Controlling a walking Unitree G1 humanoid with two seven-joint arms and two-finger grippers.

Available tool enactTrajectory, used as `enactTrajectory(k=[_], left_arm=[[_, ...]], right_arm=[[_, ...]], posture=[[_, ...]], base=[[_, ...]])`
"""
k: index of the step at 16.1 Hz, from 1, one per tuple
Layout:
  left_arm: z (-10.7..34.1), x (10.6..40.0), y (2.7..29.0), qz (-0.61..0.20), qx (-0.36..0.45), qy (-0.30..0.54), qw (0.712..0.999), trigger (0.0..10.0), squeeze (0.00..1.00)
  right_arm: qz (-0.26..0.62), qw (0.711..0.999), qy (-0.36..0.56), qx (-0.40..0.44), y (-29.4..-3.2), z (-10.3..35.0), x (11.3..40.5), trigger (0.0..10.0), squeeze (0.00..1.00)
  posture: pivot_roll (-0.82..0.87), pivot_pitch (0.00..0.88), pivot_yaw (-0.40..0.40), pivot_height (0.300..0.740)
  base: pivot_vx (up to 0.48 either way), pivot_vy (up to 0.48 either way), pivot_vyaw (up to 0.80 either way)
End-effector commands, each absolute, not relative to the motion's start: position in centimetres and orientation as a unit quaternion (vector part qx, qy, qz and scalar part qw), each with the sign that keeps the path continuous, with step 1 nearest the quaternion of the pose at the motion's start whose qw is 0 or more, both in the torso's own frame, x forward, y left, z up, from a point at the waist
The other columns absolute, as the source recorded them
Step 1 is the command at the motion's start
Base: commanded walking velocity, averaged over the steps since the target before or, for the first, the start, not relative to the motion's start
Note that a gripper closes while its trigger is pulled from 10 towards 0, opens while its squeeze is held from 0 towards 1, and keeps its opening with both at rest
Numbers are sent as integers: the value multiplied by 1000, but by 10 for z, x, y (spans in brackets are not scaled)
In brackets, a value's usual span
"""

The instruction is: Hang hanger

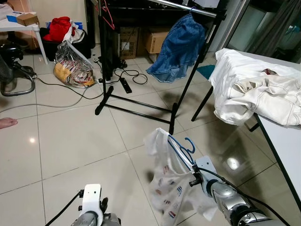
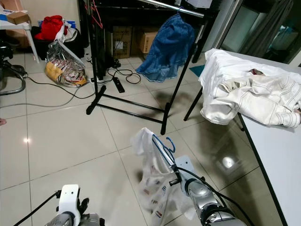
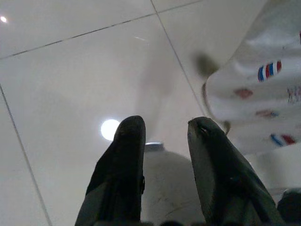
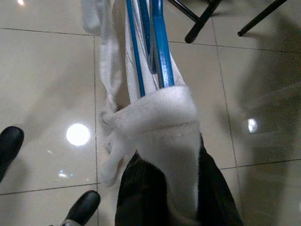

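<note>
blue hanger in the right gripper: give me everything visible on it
The blue hanger looks like thin plastic, with a curled hook at its top end. It is tilted, hook pointing toward the clothes rack, and hangs above the tiled floor, touching neither. A white printed garment is draped over it, hiding most of its frame. The right gripper is shut on its lower part through the cloth.
</note>
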State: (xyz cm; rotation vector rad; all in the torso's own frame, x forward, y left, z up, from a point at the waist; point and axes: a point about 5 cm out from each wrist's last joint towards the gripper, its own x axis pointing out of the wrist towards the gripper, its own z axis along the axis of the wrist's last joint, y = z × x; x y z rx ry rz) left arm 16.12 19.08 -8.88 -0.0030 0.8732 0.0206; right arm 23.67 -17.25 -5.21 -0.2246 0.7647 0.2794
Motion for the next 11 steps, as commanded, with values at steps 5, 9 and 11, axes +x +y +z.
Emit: enactTrajectory(k=[5,9,11], left_arm=[[-91,157,182,-44,16,434,900,10000,0],[-86,170,185,-57,24,421,905,10000,0],[-85,171,188,-52,26,419,906,10000,0]], right_arm=[[112,918,375,-72,-185,-55,230,10000,0],[98,922,372,-46,-187,-52,233,10000,0],[100,922,371,-41,-183,-51,236,10000,0]], posture=[[199,19,-104,740],[221,4,-105,740],[248,4,-116,740]], base=[[0,0,0],[0,0,0],[0,0,0]])
